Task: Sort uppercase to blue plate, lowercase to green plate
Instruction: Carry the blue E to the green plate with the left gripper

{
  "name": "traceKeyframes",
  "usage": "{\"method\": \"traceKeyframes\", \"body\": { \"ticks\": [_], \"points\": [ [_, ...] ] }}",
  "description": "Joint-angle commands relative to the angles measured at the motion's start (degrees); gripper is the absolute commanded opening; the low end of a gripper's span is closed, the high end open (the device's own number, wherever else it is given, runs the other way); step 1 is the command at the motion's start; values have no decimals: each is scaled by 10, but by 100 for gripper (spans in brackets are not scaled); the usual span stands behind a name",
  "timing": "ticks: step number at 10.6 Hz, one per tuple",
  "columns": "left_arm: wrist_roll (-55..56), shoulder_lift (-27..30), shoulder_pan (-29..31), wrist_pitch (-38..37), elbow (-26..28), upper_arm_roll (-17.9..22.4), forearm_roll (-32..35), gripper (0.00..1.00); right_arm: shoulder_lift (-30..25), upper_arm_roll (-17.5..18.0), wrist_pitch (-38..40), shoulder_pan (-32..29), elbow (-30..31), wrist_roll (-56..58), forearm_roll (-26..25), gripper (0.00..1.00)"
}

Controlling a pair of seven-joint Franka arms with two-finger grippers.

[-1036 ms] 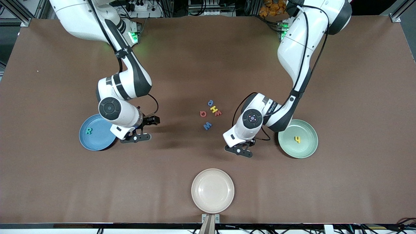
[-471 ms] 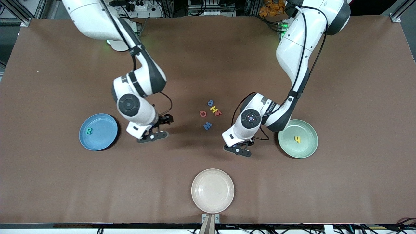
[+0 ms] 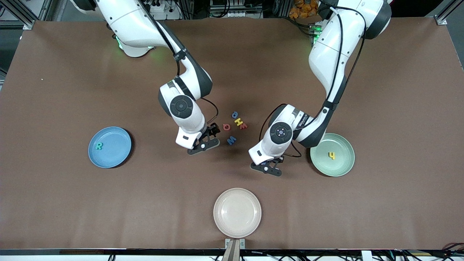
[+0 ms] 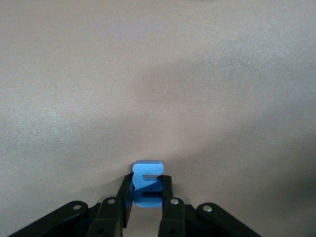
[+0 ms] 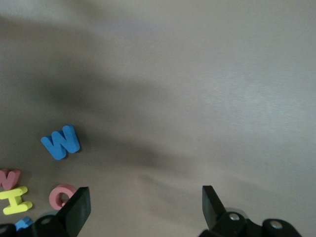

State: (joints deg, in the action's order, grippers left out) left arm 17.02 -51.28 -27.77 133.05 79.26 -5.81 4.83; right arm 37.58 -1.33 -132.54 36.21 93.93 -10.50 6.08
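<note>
We look down on a brown worktop (image 3: 72, 203) with both arms' bases along its upper edge. In the front view, the blue plate (image 3: 117, 154) sits toward the right arm's end with the green R (image 3: 98, 145) lying in it. The green plate (image 3: 342, 168) sits toward the left arm's end and carries the yellow h (image 3: 331, 155). A cream plate (image 3: 237, 224) lies nearest the camera. Between the arms we see a loose cluster: a rounded blue letter (image 3: 235, 115), the yellow H (image 3: 239, 121), a red letter (image 3: 244, 126), the red ring (image 3: 226, 127) and the blue W (image 3: 231, 140). The right gripper (image 3: 203, 145) hangs just beside the W; the left gripper (image 3: 267, 169) hangs over bare worktop near the green plate.

In the left wrist view, we see that gripper (image 4: 147, 200) clenched on the blue m (image 4: 147, 183), held on edge above the worktop.

In the right wrist view, that gripper (image 5: 145, 207) is spread wide with nothing between its fingers, and the W (image 5: 60, 141), ring (image 5: 62, 196) and H (image 5: 15, 199) lie near it.
</note>
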Motion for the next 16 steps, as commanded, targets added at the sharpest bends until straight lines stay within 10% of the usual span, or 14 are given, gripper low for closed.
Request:
{"method": "traceKeyframes", "body": {
  "ticks": [1,6,16],
  "points": [
    [-4,14,9,-5,-8,16,-14,0,31,-1,1,3,-42,-1,31,100],
    [-87,94,102,-103,-4,-14,-15,0,128,-1,0,50,-172,6,40,100],
    [-361,144,199,-199,116,45,-8,0,142,-2,8,68,-167,57,3,100]
  ]
}}
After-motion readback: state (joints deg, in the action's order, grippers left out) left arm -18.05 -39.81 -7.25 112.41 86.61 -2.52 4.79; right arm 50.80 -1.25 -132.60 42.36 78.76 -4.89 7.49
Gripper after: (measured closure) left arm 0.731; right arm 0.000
